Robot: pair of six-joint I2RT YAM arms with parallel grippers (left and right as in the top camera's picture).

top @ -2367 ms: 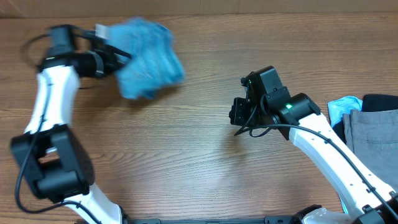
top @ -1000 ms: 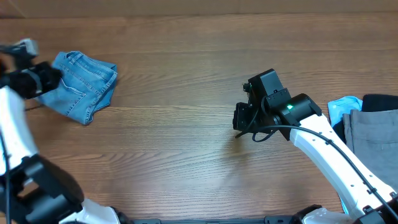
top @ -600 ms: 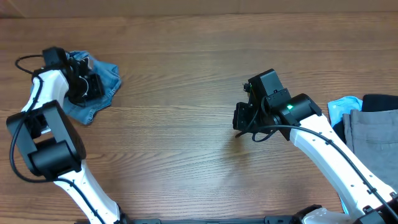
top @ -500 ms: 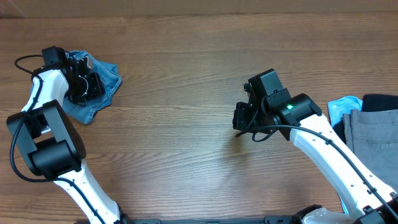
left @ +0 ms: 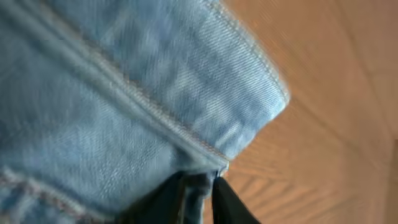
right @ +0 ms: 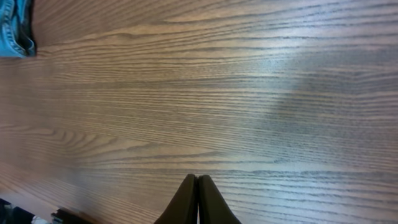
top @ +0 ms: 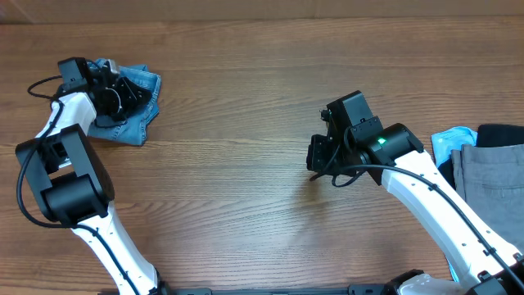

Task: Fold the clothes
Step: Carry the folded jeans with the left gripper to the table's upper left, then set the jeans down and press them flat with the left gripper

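The light-blue denim jeans (top: 144, 115) lie bunched at the far left of the table. My left gripper (top: 123, 95) is on top of the bundle. In the left wrist view the denim (left: 124, 93) fills the frame, and the left gripper (left: 199, 199) is part open with a stitched fold of it at the dark fingertips. My right gripper (top: 314, 157) hovers over bare wood right of centre. It shows shut and empty in the right wrist view (right: 198, 200). A corner of the jeans (right: 15, 28) shows at the top left of that view.
A stack of other garments sits at the right edge: grey trousers (top: 491, 176), a pale turquoise piece (top: 450, 141) and a black piece (top: 501, 133). The wooden table (top: 246, 205) stretches between the two arms.
The left arm swung the jeans to the far left and set them down. It then came down on the bundle and shifted it slightly toward the far edge. The right arm has not moved.
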